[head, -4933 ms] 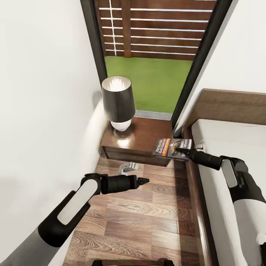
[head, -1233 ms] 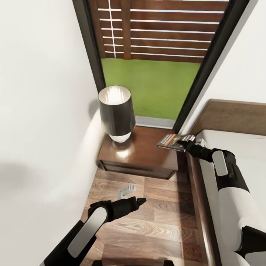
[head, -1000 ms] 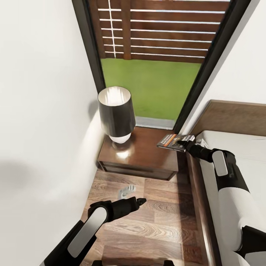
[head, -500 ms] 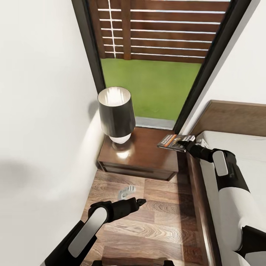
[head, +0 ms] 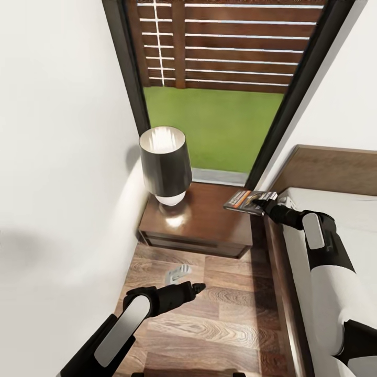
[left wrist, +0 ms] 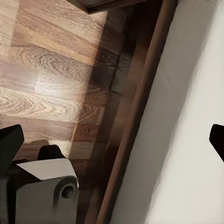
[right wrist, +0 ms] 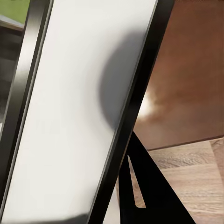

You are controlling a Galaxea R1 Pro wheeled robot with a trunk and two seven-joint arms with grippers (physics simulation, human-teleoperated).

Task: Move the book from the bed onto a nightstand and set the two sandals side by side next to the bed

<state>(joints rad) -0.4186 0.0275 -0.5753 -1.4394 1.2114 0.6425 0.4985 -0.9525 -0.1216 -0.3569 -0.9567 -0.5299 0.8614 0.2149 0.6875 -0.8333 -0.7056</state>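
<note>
In the head view my right gripper (head: pixel 260 201) is shut on the book (head: pixel 246 201), a thin paperback with an orange-and-dark cover. It holds the book roughly level at the right edge of the dark brown nightstand (head: pixel 209 225), beside the bed (head: pixel 361 220). Whether the book touches the top I cannot tell. Seen from the right wrist, the book (right wrist: pixel 79 121) is a pale slab with the nightstand top (right wrist: pixel 196 70) behind it. My left gripper (head: pixel 195 287) hangs low over the wood floor (head: pixel 220 324), with its fingers apart in the left wrist view and nothing between them. One sandal is in view.
A lamp (head: pixel 165 162) with a dark shade stands on the nightstand's left half, close to the white wall (head: pixel 57 157). A glass opening (head: pixel 220 115) behind looks onto grass. A small grey sandal (head: pixel 178 272) lies on the floor before the nightstand. The bed frame (left wrist: pixel 135 116) borders the narrow floor strip.
Since about five seconds ago the view has shifted and the book has gone from the nightstand's front right corner to farther back along its right edge. Over the last second almost nothing has moved.
</note>
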